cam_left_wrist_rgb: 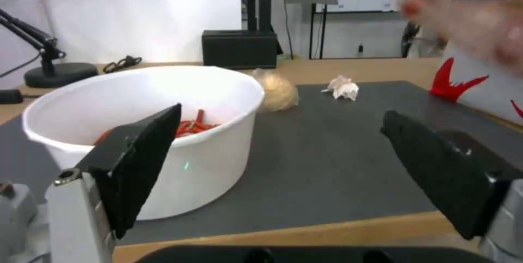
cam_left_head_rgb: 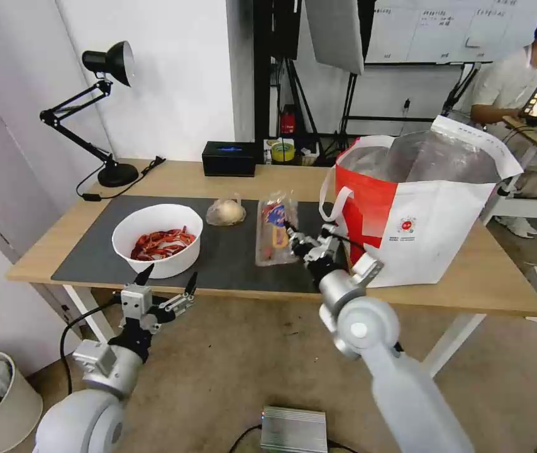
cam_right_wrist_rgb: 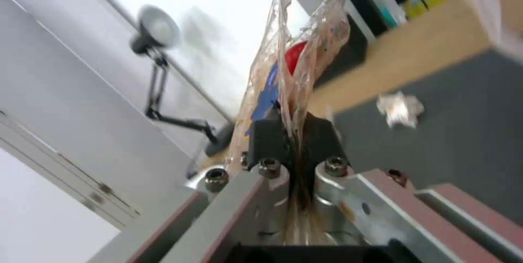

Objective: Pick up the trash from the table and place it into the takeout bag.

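1. Right hand: clamped on the edge of the clear plastic bag. In the right wrist view the bag's thin plastic is pinched between the two dark pads.
2. The bag appears raised above the dark grey mat, at the takeout bag's 9 o'clock, just beside its red side. Red and blue contents show through the plastic.
3. Left hand: fingers apart, nothing between them, positioned at the near worktop edge at the white bowl's 6 o'clock. In the left wrist view, the two black fingers stand wide, one in front of the bowl wall.
4. White bowl: on the mat at its left end, upright, red crayfish shells inside.
5. Small knotted clear bag: on the mat at the bowl's 2 o'clock, apart from it.
6. Crumpled white tissue: on the mat to the right of the knotted bag, seen in the left wrist view.
7. Takeout bag: upright at the worktop's right end, mouth open, silver lining showing.
8. Black box and desk lamp: at the worktop's far edge.
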`<state>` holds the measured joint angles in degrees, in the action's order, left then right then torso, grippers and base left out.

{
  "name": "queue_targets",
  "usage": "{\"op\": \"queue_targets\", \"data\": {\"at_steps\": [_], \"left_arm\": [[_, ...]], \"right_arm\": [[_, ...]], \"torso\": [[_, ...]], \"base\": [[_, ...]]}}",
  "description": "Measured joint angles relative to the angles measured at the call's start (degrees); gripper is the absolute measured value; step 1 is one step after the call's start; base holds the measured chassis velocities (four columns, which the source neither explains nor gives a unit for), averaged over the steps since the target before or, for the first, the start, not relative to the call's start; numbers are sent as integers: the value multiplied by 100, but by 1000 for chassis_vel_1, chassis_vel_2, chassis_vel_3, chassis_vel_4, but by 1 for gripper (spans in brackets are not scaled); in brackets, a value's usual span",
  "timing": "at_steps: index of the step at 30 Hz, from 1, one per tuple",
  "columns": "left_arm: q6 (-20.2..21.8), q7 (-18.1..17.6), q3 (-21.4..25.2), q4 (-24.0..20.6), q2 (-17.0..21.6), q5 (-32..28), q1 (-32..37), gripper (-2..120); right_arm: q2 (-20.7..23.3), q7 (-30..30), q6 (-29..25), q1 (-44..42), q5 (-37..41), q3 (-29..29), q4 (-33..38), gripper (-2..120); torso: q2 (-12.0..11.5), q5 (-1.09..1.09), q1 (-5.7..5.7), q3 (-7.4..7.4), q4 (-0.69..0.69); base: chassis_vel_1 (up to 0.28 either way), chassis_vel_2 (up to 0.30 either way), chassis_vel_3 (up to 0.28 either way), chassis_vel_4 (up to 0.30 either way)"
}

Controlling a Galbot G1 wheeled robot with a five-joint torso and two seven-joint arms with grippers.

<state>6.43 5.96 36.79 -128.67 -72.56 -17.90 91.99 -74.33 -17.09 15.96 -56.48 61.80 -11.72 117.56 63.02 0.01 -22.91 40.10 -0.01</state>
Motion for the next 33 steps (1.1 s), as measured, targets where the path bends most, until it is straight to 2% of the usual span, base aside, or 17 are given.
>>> {"op": "queue_targets", "data": {"at_steps": [5, 10, 12, 17, 19, 23, 33], "left_arm": [[-18, 49, 132, -143, -12, 7, 172, 100], [-22, 74, 301, -292, 31, 7, 277, 100], [-22, 89, 330, -357, 1, 12, 330, 100], [-22, 126, 320, -414, -124, 47, 382, 100], [-25, 170, 285, -427, -183, 117, 392, 100], [-39, 203, 249, -421, -205, 181, 389, 100], [-55, 228, 252, -422, -336, 234, 396, 100]], "right_arm": [[118, -156, 15, 48, 314, -160, 389, 0], [291, -351, 49, 114, 889, -584, 861, 0], [409, -508, 50, 144, 1328, -1002, 1023, 0], [675, -738, -22, 315, 1881, -1575, 1064, 0], [926, -964, -105, 512, 2303, -1982, 962, 0], [1199, -1277, -192, 811, 2676, -2246, 725, 0], [1544, -2193, -261, 1569, 3359, -2240, -36, 0]], "torso": [[0, -1, 0, 0, 1], [0, -1, 0, 0, 1], [0, 0, 0, 0, 1], [0, 1, -1, 1, 1], [0, 1, 0, 1, 0], [0, 1, 0, 1, 0], [0, 0, -1, 1, 1]], "base": [[0, 0, 0, 0], [0, 0, 0, 0], [0, 0, 0, 0], [0, 0, 0, 0], [0, 0, 0, 0], [0, 0, 0, 0], [0, 0, 0, 0]]}}
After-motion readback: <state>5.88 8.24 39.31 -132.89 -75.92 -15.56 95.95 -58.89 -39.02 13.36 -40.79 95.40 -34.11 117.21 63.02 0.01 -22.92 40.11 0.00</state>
